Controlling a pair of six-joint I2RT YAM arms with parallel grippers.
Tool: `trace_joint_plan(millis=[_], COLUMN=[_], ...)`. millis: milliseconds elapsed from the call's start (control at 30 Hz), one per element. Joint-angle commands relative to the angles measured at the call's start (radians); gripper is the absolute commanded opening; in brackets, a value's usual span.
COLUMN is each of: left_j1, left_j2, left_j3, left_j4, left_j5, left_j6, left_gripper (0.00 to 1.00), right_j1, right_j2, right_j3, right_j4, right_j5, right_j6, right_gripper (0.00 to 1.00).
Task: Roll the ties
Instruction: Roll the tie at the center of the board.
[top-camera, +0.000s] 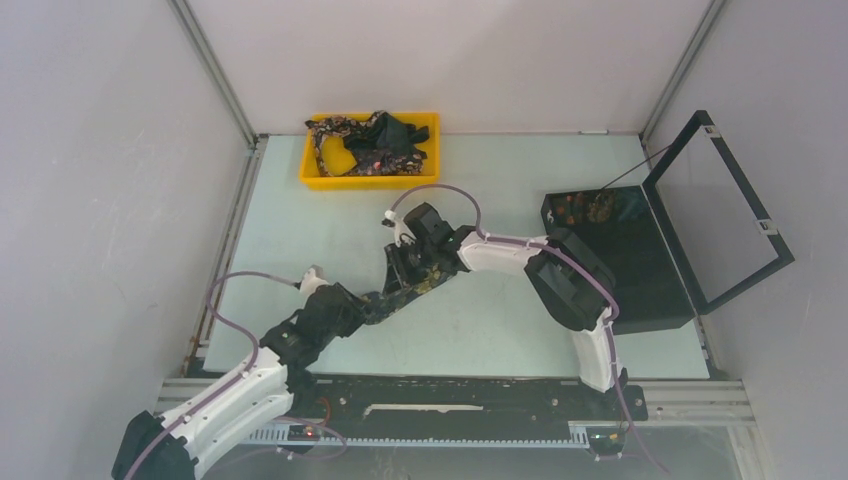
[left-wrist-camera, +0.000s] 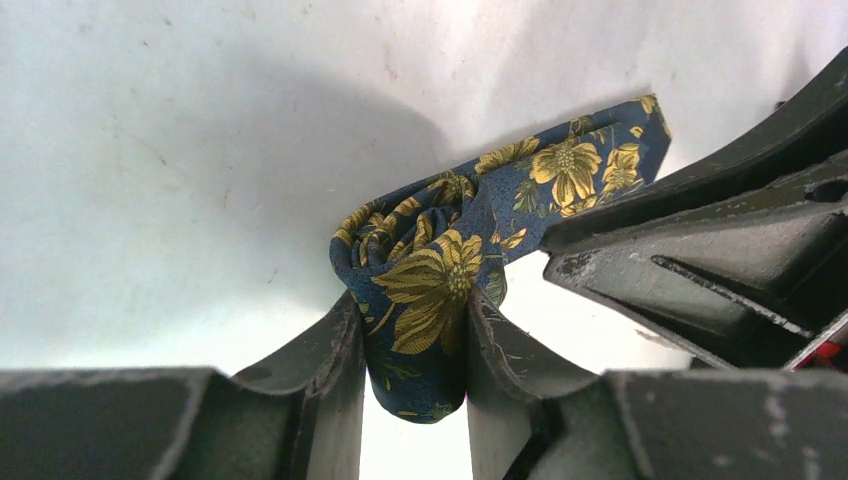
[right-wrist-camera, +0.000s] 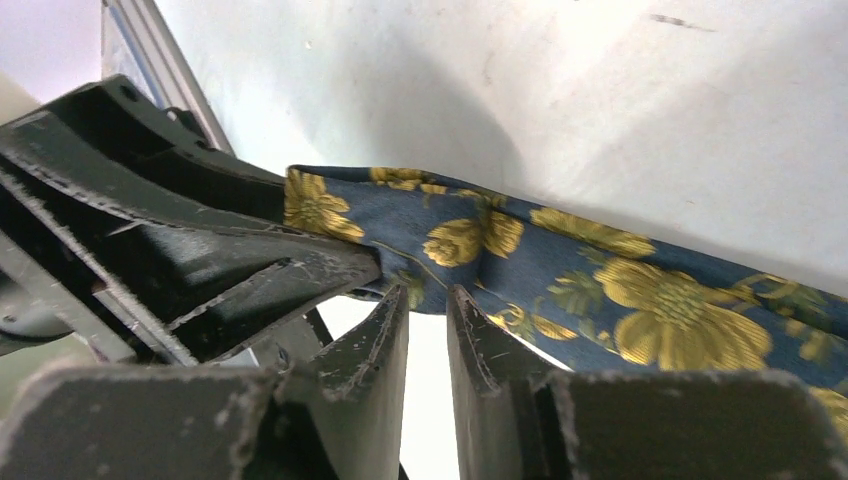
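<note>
1. At mid-table, where both arms meet, the left gripper (left-wrist-camera: 415, 305) is clamped across a small, just-started coil of the tie (left-wrist-camera: 560, 175). The coil is loose and lopsided (its folds fan out above the jaws), so easing that squeeze would probably let it spring apart.
2. The right gripper (right-wrist-camera: 428, 300) has its jaws almost together at one edge of the tie's flat tail. I cannot tell whether cloth is truly pinched or merely lies against the tips. If it is not pinched, a pull would slip off and leave the tail slack on the table (top-camera: 500, 330).
3. Both grippers sit very close, with the right fingers just beside the coil in the left wrist view, so turning the roll risks a finger-on-finger knock.
4. A hold on one edge only could skew the tail, and the roll would then wind into a cone rather than a neat cylinder.
5. The spare ties (top-camera: 375, 145) lie in the yellow tray (top-camera: 310, 170) at the far edge, well apart (a tangle with them seems unlikely).
</note>
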Motion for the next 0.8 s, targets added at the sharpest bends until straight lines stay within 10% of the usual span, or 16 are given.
trace_joint_plan(millis=[0, 767], left_j1=[0.005, 0.007], left_j2=[0.054, 0.263], left_j3=[0.088, 0.337], left_j4=[-0.165, -0.346], left_j5=[-0.067, -0.043], left_j6=[0.110, 0.327], left_gripper=[0.16, 0.13], right_j1=[0.003, 0.095], right_j2=[-0.044, 0.117], right_j3=[0.043, 0.184], right_j4=[-0.062, -0.138], right_j5=[0.070, 0.113], right_j6=[-0.024, -0.018], right_gripper=[0.24, 0.21])
